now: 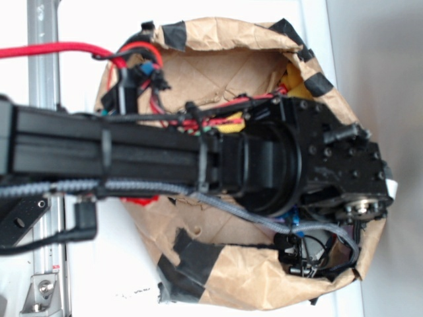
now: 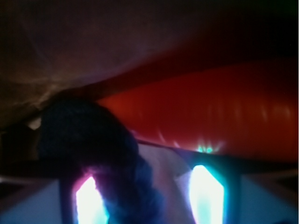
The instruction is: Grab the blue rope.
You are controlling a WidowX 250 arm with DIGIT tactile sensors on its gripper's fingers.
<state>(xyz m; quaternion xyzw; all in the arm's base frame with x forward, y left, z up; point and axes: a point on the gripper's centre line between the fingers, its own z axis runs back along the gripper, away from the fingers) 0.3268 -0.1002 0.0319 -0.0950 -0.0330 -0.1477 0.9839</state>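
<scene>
Exterior view: the black arm [image 1: 132, 158] reaches in from nine o'clock and its wrist housing covers the middle of a brown paper bag [image 1: 225, 277] patched with black tape strips [image 1: 198, 257]; the bag's crumpled rim stands up all round, so the arm has to come in from above, and the walls leave little room to slide sideways; the gripper itself is hidden beneath the housing here, and the blue rope cannot be made out in this view; a red cable [image 1: 59, 49] runs off toward ten o'clock, a grey cable [image 1: 231, 205] loops toward five o'clock.

Wrist view: very close and blurred, which suggests the tool sits deep in the bag; the blue rope [image 2: 93, 149] fills the seven o'clock part, its twisted strand running down beside the left finger [image 2: 88, 205]; a glossy red-orange object [image 2: 210, 112] lies across from two to four o'clock, just behind; the fingers stand visibly apart, the rope at or between them, not yet pinched as far as I can judge; closing looks like the next need.
</scene>
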